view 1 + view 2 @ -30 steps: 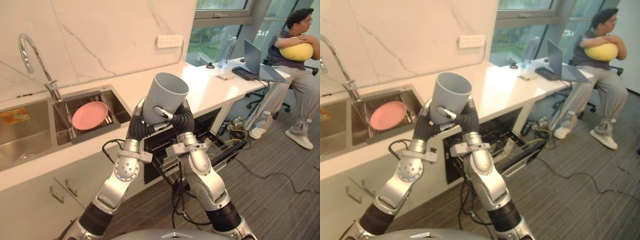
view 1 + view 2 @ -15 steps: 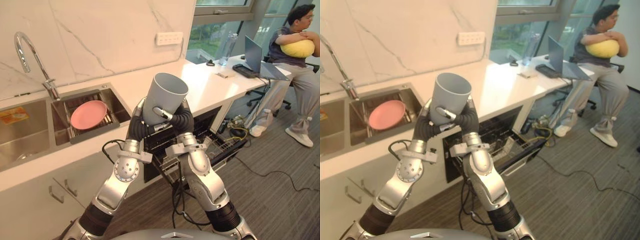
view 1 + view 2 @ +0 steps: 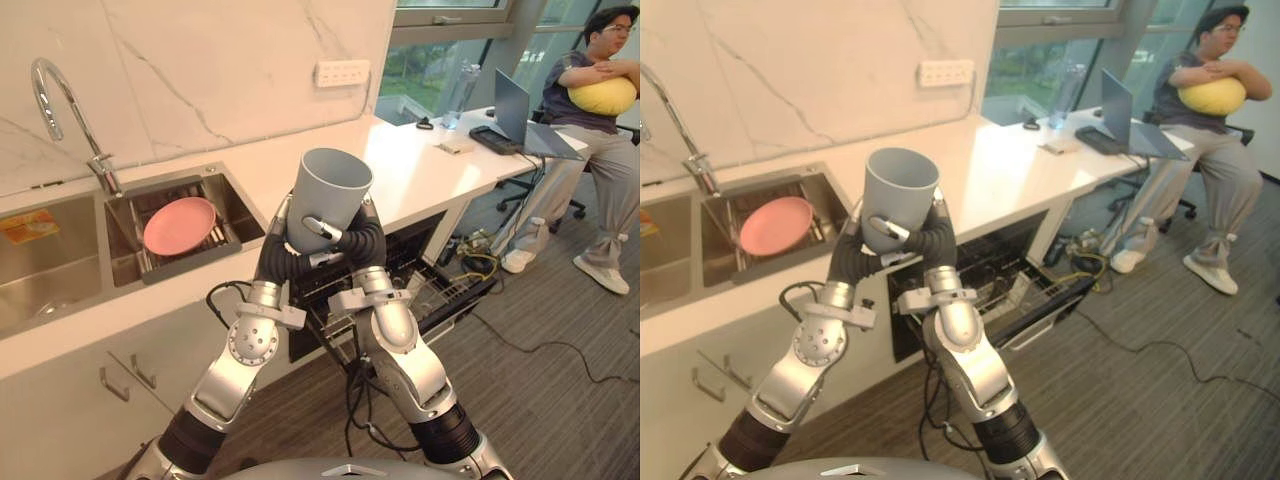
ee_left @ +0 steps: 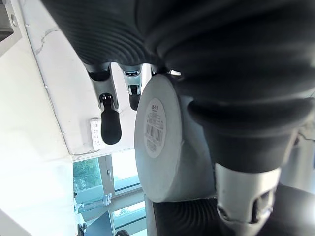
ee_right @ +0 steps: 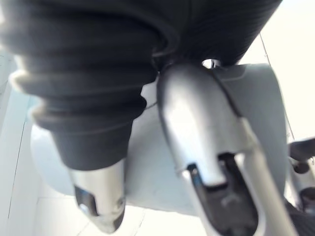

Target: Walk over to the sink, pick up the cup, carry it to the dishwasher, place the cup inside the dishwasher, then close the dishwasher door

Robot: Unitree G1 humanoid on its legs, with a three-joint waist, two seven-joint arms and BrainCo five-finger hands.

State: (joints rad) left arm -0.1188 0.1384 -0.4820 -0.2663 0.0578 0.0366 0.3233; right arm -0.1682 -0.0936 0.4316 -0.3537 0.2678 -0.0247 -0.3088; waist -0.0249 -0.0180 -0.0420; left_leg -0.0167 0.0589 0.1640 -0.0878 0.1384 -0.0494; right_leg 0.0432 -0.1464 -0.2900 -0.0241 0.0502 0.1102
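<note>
Countertop [image 3: 420, 170] in white runs along the marble wall to the window, its front edge just above one open dishwasher [image 3: 445, 292], whose door hangs down with the wire rack drawn out over it. Grey carpet [image 3: 570, 400] lies open to the robot's right of that door. One sink [image 3: 215, 180] with two basins sits in the counter on the robot's left; the nearer basin holds one pink plate [image 3: 180, 225] on a rack, and one curved faucet [image 3: 58, 100] rises behind. One person [image 3: 600, 120] sits at the far end hugging a yellow cushion [image 3: 603, 95], beside one laptop [image 3: 522, 108].

One grey cup [image 3: 333, 190] is up in the air in front of the counter edge, above the dishwasher opening, mouth tilted upward. The left hand [image 3: 277, 252] and right hand [image 3: 364, 242] flank its lower part from either side, the right fingers and thumb wrapped against its wall, the left fingers opening, straight and off it. Two cabinet handles [image 3: 142, 375] show below the sink.
</note>
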